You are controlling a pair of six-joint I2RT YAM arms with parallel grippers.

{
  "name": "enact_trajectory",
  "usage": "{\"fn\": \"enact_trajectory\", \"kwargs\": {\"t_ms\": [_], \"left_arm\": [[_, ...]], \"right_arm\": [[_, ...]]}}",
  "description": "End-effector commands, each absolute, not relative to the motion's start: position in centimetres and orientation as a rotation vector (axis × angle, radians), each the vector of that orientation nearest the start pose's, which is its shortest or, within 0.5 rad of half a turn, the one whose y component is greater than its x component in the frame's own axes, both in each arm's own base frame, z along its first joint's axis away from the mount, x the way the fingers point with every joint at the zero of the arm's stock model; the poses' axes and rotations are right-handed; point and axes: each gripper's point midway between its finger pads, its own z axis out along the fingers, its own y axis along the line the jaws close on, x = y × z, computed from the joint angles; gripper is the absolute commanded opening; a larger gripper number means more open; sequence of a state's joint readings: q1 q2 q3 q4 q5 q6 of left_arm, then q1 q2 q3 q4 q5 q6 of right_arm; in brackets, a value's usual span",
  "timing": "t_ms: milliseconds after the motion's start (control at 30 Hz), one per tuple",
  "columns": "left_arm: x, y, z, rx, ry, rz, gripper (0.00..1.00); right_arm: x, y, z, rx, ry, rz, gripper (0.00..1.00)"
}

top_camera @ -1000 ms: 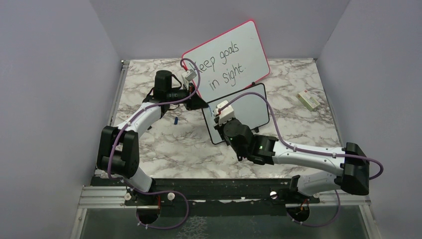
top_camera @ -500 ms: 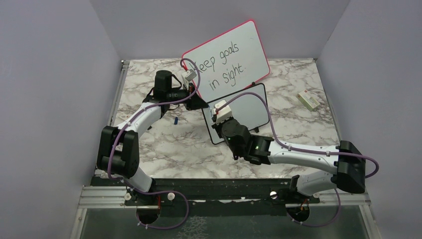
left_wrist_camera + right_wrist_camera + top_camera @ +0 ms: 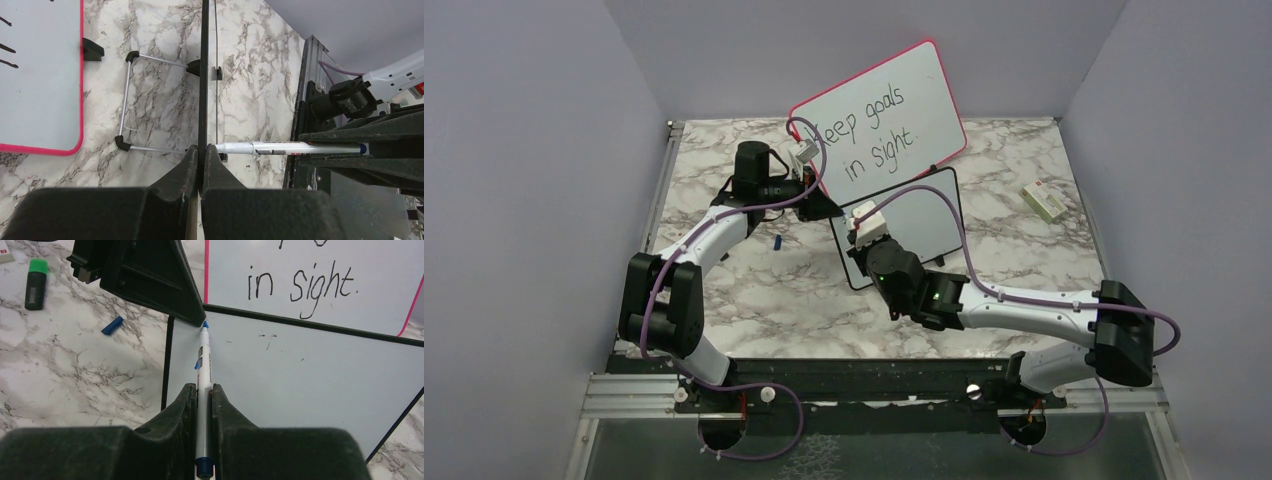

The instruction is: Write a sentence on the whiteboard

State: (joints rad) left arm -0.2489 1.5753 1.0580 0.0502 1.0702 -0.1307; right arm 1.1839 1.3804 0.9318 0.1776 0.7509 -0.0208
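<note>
The small black-framed whiteboard (image 3: 924, 225) stands tilted at the table's middle. Its face (image 3: 300, 375) carries only a few tiny specks and a short blue stroke, and no blue sentence shows on it. My left gripper (image 3: 834, 208) is shut on the board's upper left edge, which the left wrist view shows edge-on (image 3: 203, 75) between my jaws (image 3: 201, 150). My right gripper (image 3: 861, 240) is shut on a white marker with blue ends (image 3: 203, 370). The marker's blue tip is at the board's top left corner, right beside the left fingers. The marker also shows in the left wrist view (image 3: 285, 148).
The larger pink-framed board (image 3: 879, 125) with black "Keep goals in sight." leans behind on a wire stand (image 3: 125, 105). A blue cap (image 3: 777, 242) lies left of the small board. A green highlighter (image 3: 34, 285) lies farther left. A small box (image 3: 1044, 200) lies far right.
My right arm has shifted slightly left, carrying the marker toward the board's upper left corner. The left arm and the board have not moved.
</note>
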Motion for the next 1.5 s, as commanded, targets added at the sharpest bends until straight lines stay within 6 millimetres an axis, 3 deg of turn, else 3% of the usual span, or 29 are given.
{"fn": "enact_trajectory", "kwargs": {"t_ms": [0, 733, 1100, 1467], "left_arm": [[32.0, -24.7, 19.9, 0.821, 1.856, -1.36, 0.0], [31.9, -24.7, 20.0, 0.825, 1.853, -1.363, 0.0], [32.0, -24.7, 20.0, 0.823, 1.855, -1.358, 0.0], [32.0, -24.7, 19.8, 0.819, 1.859, -1.361, 0.0]], "right_arm": [[27.0, 32.5, 23.4, -0.493, 1.666, 0.137, 0.0], [28.0, 31.3, 23.4, -0.45, 1.666, 0.079, 0.01], [27.7, 29.4, 22.2, -0.437, 1.711, 0.018, 0.01], [27.0, 29.8, 21.0, -0.456, 1.759, 0.08, 0.0]]}}
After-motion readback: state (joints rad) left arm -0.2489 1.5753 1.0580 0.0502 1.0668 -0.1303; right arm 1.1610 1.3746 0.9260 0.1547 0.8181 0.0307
